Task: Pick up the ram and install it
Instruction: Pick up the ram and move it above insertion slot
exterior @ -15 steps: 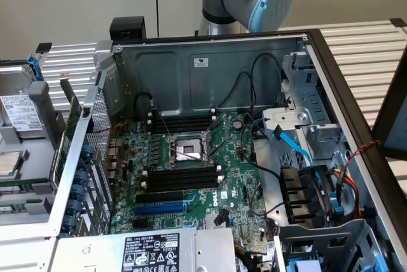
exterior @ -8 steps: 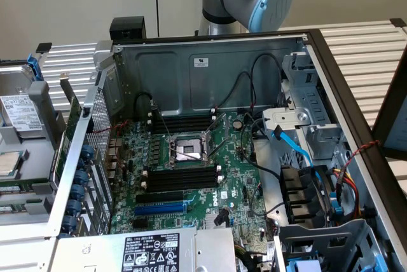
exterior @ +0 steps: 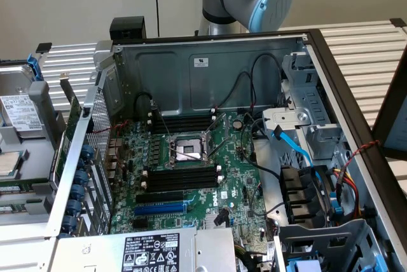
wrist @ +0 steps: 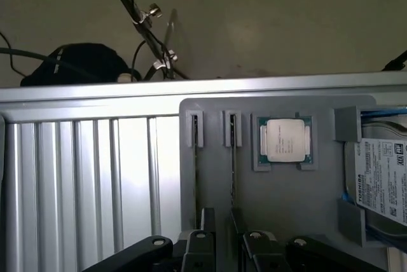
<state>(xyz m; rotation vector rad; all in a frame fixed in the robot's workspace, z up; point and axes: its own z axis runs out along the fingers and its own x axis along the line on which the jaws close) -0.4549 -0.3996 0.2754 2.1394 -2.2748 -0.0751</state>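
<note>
Wrist view showed a grey tray with moulded pockets: two narrow slots side by side, a square pocket holding a processor, and a larger bay holding a hard drive, which was cut off at the frame edge. The ram stood on edge in the slot nearer the processor. Seen edge-on, it was so thin that neither its label nor its chips could be made out. A second stick stood in the neighbouring slot. The gripper hung just over those slots with its black fingers spread apart, holding nothing. In the exterior view the open computer case held the motherboard, its long black memory slots lying beside the processor socket. Cables hid part of the board toward the exterior view's right.
</note>
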